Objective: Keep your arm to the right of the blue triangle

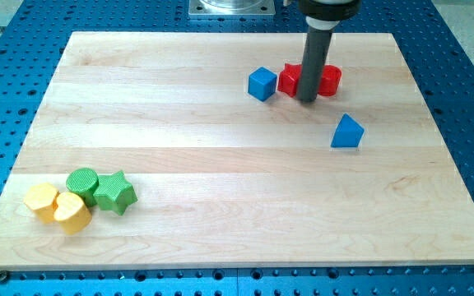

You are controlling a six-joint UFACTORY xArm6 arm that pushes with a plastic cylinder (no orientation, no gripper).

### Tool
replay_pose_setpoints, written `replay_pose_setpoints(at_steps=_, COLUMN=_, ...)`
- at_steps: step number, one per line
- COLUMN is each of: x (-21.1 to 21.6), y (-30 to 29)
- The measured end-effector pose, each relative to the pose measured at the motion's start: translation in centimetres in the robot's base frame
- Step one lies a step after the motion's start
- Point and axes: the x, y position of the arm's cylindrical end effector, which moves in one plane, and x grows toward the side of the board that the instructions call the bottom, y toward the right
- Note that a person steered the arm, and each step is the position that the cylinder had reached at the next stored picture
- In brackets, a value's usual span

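Observation:
The blue triangle (347, 131) lies on the wooden board at the view's right of centre. My tip (307, 100) is up and to the left of it, a short gap away. The rod stands in front of two red blocks: one (290, 80) on its left and one (329, 80) on its right, partly hidden. A blue cube (262, 84) sits just left of the red blocks.
A green cylinder (82, 182), a green star (115, 192) and two yellow blocks (41, 200) (72, 212) cluster at the view's bottom left. The wooden board (220, 164) rests on a blue perforated table (459, 99).

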Motion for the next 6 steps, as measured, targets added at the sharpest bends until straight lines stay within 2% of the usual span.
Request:
replay_pose_setpoints(at_steps=1, x=1.3, y=-2.8)
replay_pose_setpoints(at_steps=2, x=2.1, y=-10.0)
replay_pose_setpoints(at_steps=3, x=2.1, y=-12.2)
replay_pose_setpoints(at_steps=5, x=3.2, y=-8.1)
replay_pose_setpoints(at_steps=6, x=8.9, y=-7.7)
